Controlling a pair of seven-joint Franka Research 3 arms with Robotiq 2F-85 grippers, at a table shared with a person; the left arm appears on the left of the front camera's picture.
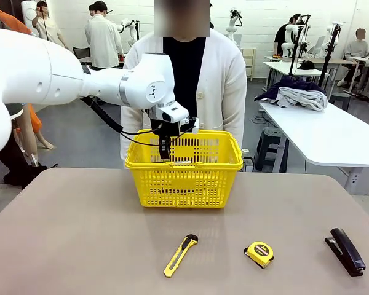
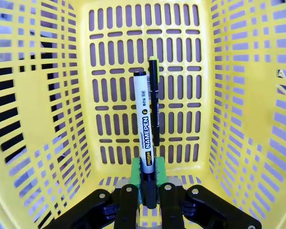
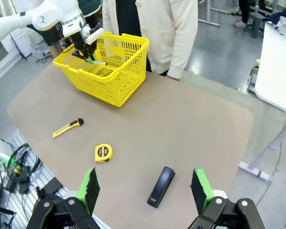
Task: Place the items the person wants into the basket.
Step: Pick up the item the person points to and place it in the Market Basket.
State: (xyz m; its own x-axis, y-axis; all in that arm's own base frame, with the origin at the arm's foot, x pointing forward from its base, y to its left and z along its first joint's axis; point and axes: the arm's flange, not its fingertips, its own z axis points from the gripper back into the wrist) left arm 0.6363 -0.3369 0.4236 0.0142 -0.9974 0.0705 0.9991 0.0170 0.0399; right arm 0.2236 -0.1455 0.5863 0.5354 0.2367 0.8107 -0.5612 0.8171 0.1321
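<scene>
My left gripper (image 1: pixel 165 149) hangs inside the top of the yellow basket (image 1: pixel 184 184), shut on the white-and-black marker (image 2: pixel 144 136). The marker sticks out from between the green pads (image 2: pixel 137 177) toward the basket floor. The slim black pen with yellow ends (image 2: pixel 155 102) lies on that floor, just beyond the marker. On the near table, right of centre, sits the yellow-and-black tape measure (image 1: pixel 259 254) (image 3: pixel 103 152). My right gripper (image 3: pixel 145 180) is open and holds nothing, hovering high over the table's near right part. The person (image 1: pixel 224 86) stands behind the basket.
A long yellow utility knife (image 1: pixel 180 255) lies left of the tape measure. A black stapler (image 1: pixel 345 251) (image 3: pixel 161 186) lies near the table's right edge, below the right gripper. Another white table (image 1: pixel 332 135) stands off to the right.
</scene>
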